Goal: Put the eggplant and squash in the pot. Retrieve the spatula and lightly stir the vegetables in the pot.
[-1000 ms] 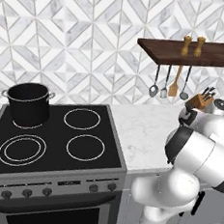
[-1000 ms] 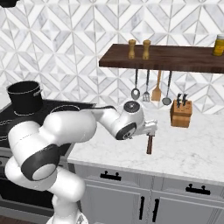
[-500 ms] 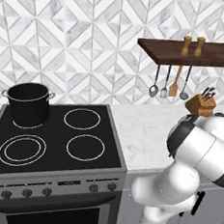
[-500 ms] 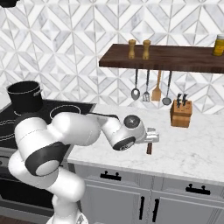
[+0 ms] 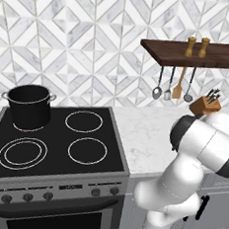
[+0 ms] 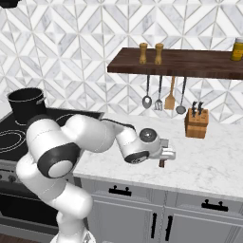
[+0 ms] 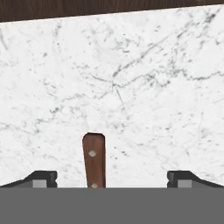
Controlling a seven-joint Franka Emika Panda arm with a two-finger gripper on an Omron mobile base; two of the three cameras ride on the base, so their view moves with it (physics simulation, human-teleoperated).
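arm lower — fingers [image 7: 111, 180] astride brown spatula handle [image 7: 94, 161]

Light is even and bright across all views, flat as in a render, with no glare. No clear shadows sit under the wooden shelf [image 6: 175, 62] at upper right or beneath the arm on the marble bench [image 6: 209, 163]. Edges stay sharp, without blur or bending; the hand view looks slightly coarse.

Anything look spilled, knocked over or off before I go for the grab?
Nothing stands out. The spatula lies flat on the marble counter, its brown handle between the open gripper's fingertips, nearer one side. The pot stands upright on the stove's rear burner, and the knife block is upright.
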